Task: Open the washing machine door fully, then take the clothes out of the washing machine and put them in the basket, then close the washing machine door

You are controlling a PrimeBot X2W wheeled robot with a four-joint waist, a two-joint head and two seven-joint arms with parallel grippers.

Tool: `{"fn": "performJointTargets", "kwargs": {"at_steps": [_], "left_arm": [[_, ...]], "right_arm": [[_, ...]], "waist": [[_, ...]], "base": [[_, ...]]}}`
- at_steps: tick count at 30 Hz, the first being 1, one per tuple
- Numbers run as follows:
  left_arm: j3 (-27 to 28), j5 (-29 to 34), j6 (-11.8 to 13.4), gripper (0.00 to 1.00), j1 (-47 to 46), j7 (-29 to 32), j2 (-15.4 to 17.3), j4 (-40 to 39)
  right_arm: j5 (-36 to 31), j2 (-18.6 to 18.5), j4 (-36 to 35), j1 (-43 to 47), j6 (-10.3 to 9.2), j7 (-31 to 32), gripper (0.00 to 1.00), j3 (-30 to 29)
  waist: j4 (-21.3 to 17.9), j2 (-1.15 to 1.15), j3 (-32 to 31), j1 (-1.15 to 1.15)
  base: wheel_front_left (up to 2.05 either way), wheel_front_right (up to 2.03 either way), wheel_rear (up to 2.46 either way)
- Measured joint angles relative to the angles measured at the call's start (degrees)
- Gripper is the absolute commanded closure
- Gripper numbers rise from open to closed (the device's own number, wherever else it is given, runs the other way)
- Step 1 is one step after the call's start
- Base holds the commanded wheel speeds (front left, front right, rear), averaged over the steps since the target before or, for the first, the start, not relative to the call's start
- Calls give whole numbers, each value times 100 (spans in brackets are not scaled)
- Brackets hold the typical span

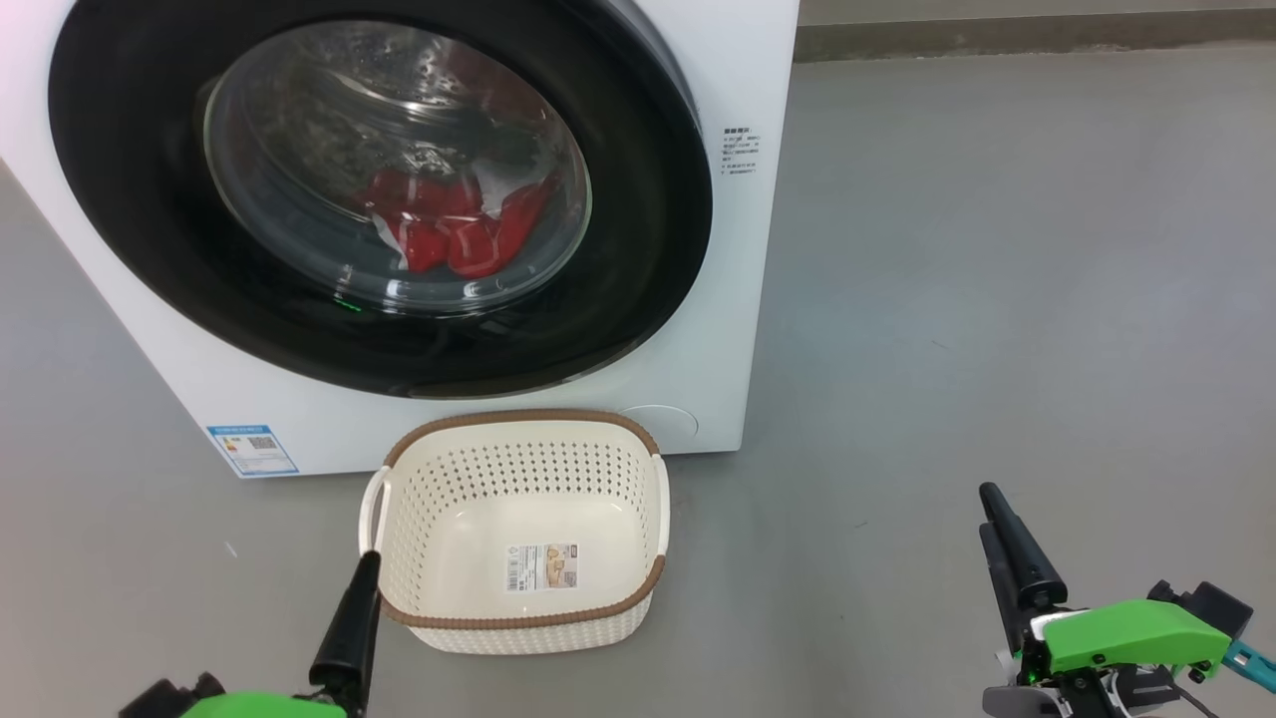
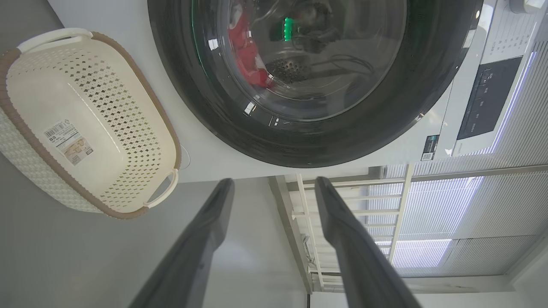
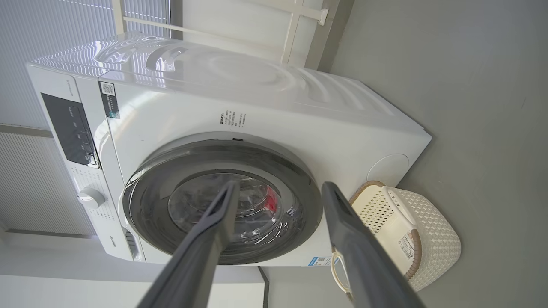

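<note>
Door [image 1: 130, 199]: shut, far centre, on the washing machine [image 1: 718, 299]; red clothes [image 1: 454, 234] inside.
Basket [image 1: 518, 417]: on the floor [image 1: 997, 299], just before the machine.
Left fingers [image 2: 214, 214], right fingers [image 3: 214, 222]: near, spread wide, holding nothing.
Advice: hook the door's edge, then swing it fully open, clear of the basket.

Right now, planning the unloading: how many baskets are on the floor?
1: the basket stands on the floor before the washing machine, below its door. Others may lie offscreen.
</note>
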Motion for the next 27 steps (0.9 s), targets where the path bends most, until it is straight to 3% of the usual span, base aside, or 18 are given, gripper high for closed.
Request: {"fn": "performJointTargets", "kwargs": {"at_steps": [27], "left_arm": [[-124, 2237, 196, 0, -311, -456, -7, -213]], "right_arm": [[-2047, -58, 146, -349, 0, -455, 0, 326]], "waist": [[-22, 0, -39, 0]], "base": [[0, 0, 0]]}}
